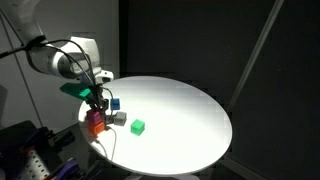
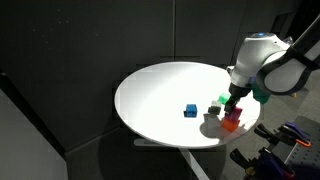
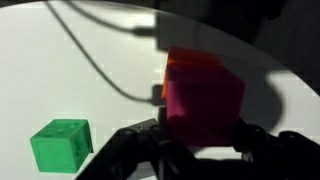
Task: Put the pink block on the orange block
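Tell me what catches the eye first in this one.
The pink block fills the wrist view, clamped in the gripper, with the orange block peeking out right behind it; whether the two touch is unclear. Beyond that, the white round table glows against the dark room, with a green cube lying loose near the gripper and a blue cube standing apart.

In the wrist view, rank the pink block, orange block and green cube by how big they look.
1. pink block: nearest the camera, looks largest.
2. green cube: whole in view, smaller.
3. orange block: only a strip shows past the pink block, so its rank is unsure.
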You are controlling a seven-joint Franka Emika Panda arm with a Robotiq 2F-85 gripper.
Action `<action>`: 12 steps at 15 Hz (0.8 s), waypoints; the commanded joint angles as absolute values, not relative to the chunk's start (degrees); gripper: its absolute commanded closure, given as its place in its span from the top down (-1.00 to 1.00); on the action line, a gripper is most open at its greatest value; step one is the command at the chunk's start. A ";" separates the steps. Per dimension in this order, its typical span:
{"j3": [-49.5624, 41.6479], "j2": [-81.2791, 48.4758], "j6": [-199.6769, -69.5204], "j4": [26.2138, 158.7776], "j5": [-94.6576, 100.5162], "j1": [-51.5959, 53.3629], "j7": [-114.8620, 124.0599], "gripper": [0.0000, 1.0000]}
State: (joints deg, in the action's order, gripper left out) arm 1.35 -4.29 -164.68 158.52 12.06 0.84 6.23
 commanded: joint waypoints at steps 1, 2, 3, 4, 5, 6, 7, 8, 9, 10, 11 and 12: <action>0.69 -4.88 -166.15 158.55 11.74 1.29 4.55 -0.35; 0.69 -5.03 -166.25 158.53 11.61 1.29 4.41 -0.35; 0.69 -5.17 -166.28 158.50 11.53 1.28 4.29 -0.35; 0.65 -5.27 -166.24 158.46 11.55 1.29 4.28 -0.35; 0.64 -5.32 -166.21 158.46 11.53 1.29 4.19 -0.35; 0.61 -5.35 -166.17 158.44 11.49 1.28 4.14 -0.35; 0.56 -5.39 -166.09 158.42 11.51 1.27 4.13 -0.35; 0.48 -5.43 -166.04 158.41 11.61 1.29 4.19 -0.35; 0.42 -5.49 -165.98 158.40 11.64 1.30 4.25 -0.03; 0.32 -5.56 -165.91 158.39 11.79 1.32 4.36 0.56; 0.27 -5.64 -165.86 158.35 11.77 1.32 4.35 0.65; 0.25 -5.71 -165.80 158.33 11.67 1.30 4.27 0.78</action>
